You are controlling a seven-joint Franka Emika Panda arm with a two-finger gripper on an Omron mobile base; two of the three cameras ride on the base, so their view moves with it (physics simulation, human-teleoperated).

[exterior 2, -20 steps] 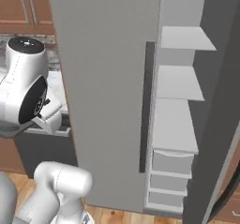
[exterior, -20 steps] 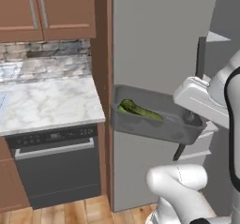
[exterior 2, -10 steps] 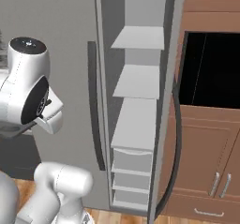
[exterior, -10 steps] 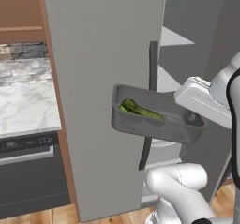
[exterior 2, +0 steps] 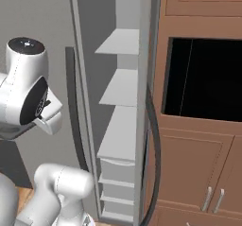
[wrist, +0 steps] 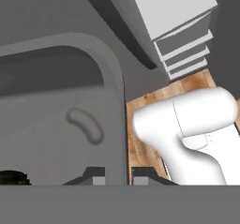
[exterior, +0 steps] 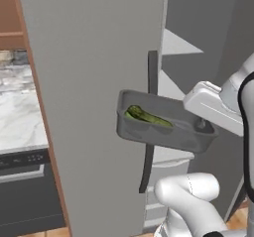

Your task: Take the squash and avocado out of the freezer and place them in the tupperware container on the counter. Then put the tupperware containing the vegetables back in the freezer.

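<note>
We have the two-finger gripper clamped on one end wall of the shallow dark grey rectangular tupperware container, one finger inside the rim, one outside. Tub hangs out sideways from that single pinch, roughly level, in mid-air in front of the tall matte grey freezer.

Risks as we judge them:
- Edge grip on one wall only; a jolt or fast swing could tip the tub or let it slip out.
- Tub sits just in front of the freezer's long dark vertical handle and door edge; far end could clip them on the way to the opening.

Contents: an elongated green vegetable lies at the end of the tub away from the gripper. We can't tell squash from avocado, or whether both are in.

Beyond the tub, the freezer stands open: pale grey inner shelves bare, drawers below them. White marble counter lies left of the freezer door.
</note>
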